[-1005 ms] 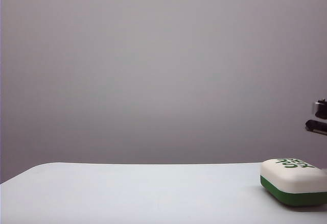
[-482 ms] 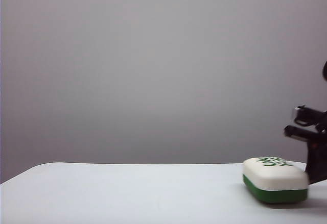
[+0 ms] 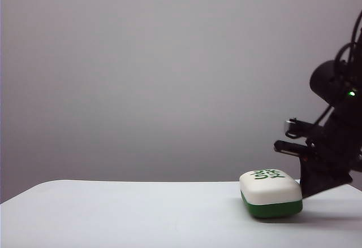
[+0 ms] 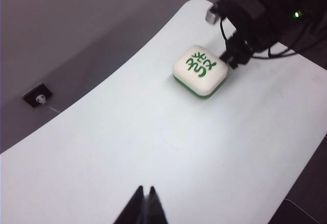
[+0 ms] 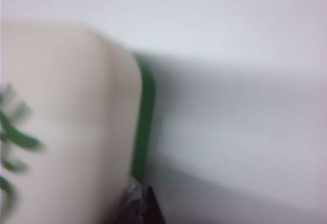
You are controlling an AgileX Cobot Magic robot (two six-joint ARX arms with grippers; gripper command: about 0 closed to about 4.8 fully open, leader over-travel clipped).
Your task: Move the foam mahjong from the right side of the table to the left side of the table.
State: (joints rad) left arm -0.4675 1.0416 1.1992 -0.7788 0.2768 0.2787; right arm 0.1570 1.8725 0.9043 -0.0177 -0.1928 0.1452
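The foam mahjong (image 3: pixel 270 193), white on top with a green base and green characters, lies flat on the right part of the white table (image 3: pixel 113 214). My right gripper (image 3: pixel 304 195) is shut, and its tips press against the block's right side. The right wrist view shows the blurred block (image 5: pixel 66 122) close up, with the right gripper (image 5: pixel 139 191) at its green edge. In the left wrist view, my left gripper (image 4: pixel 145 188) hangs shut and empty over the table (image 4: pixel 153 142), far from the block (image 4: pixel 200 70) and the right gripper (image 4: pixel 231 60).
A plain grey wall (image 3: pixel 169 78) stands behind the table. A small dark plate (image 4: pixel 37 95) sits beyond the table's far edge. The table's rounded left corner (image 3: pixel 39 188) is in the exterior view.
The right arm has come in from the right edge, and the foam mahjong has slid leftward across the table in front of it. The left gripper stays shut.
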